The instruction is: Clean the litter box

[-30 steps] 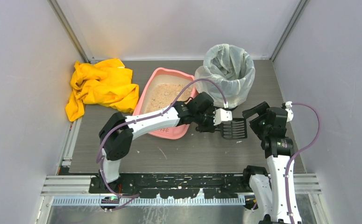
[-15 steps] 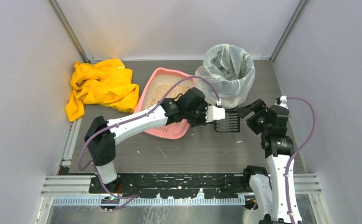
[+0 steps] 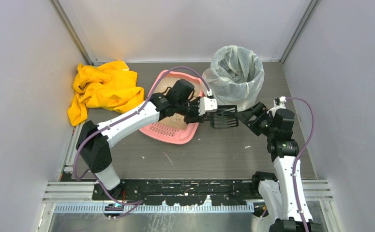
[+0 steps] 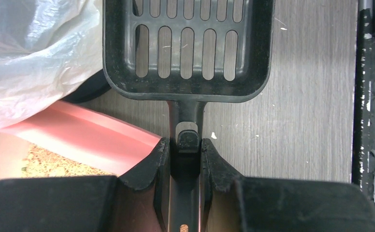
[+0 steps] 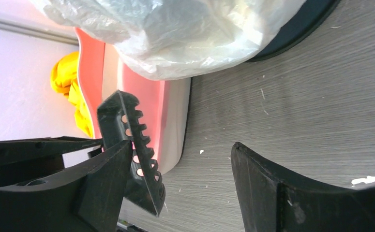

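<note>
The left hand [image 4: 185, 153] clamps the slotted scoop [image 4: 187, 48] by its handle, carrying it just beside the litter box [image 3: 174, 139] at mid-surface [image 3: 200, 159], while the right hand [image 5: 180, 181] gapes open at the scoop's tip, likely to steady it.

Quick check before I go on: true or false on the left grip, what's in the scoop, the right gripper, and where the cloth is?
1. The left gripper is shut on the scoop handle. True.
2. The scoop is heaped with litter. False: no litter shows in it.
3. The right gripper is open. True.
4. The cloth lies in the bin. False: it lies on the table, left of the litter box.
</note>
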Available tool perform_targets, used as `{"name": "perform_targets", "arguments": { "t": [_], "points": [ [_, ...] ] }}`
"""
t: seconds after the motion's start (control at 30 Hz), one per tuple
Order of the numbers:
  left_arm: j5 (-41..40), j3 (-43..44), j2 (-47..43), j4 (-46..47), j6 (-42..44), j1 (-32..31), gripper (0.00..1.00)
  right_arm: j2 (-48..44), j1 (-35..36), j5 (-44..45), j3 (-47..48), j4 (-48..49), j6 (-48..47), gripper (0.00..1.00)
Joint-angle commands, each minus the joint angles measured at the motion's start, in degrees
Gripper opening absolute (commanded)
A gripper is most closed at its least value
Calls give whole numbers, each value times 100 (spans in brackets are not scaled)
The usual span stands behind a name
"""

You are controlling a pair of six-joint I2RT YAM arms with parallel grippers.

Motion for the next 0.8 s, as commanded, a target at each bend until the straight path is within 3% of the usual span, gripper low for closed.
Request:
{"name": "perform_targets", "arguments": {
  "t": [0.0, 0.47, 0.57, 0.77],
  "points": [
    [707, -86, -262, 67, -29, 26, 0, 86, 103, -330, 94, 572, -127, 78],
    [600, -167, -282, 174, -5, 19, 0, 934, 618, -506, 482, 334, -462, 75],
    [514, -106, -223, 95, 73, 30, 0, 981, 814, -357, 582, 155, -611, 65],
    [472, -90, -122, 134, 56, 60, 0, 968, 961, -281, 625, 39, -683, 35]
  ]
}}
